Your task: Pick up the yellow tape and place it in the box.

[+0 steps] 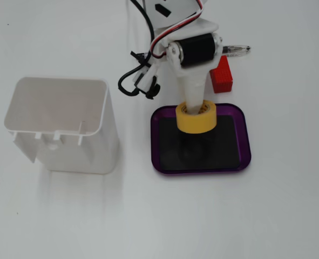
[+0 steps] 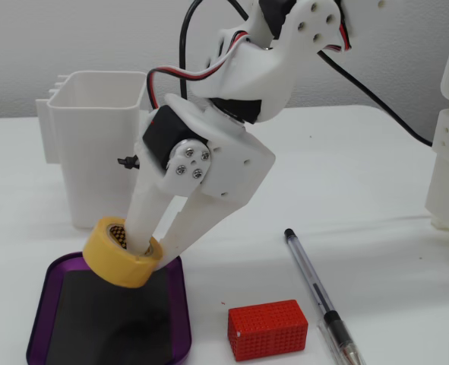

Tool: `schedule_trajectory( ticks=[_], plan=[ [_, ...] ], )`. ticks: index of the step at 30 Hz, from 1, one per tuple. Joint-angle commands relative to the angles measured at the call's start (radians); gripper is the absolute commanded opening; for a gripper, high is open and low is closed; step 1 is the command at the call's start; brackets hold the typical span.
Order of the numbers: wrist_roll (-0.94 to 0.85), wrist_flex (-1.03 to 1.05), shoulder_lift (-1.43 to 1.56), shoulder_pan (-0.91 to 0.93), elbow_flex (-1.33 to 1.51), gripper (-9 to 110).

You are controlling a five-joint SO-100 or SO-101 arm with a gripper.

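Yellow tape rolls: one was counted, the yellow tape (image 1: 196,120), seen in both fixed views (image 2: 122,255).
Purple trays: one was counted, the box (image 1: 244,147), with a black floor (image 2: 42,327).
White containers: one tall white container (image 1: 62,127) was noted, open-topped (image 2: 95,144).
Red blocks: one red block (image 1: 222,75) was recorded in both fixed views (image 2: 267,329).
Pens: one pen (image 2: 320,300) was logged; most of its length was seen in a fixed view.
Robot arms: one was counted.
Grippers: one gripper (image 2: 150,247), with two fingers, was counted.
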Motion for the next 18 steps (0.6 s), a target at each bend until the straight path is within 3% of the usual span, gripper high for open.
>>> schedule_trajectory(
  ticks=[1,9,18],
  plan=[
    [0.006,0.038,0.011,0.003,-0.038,6],
    [0.008,0.176,0.072,0.002,-0.067,9],
    [0.012,0.52,0.529,-0.012,-0.124,10]
  ],
)
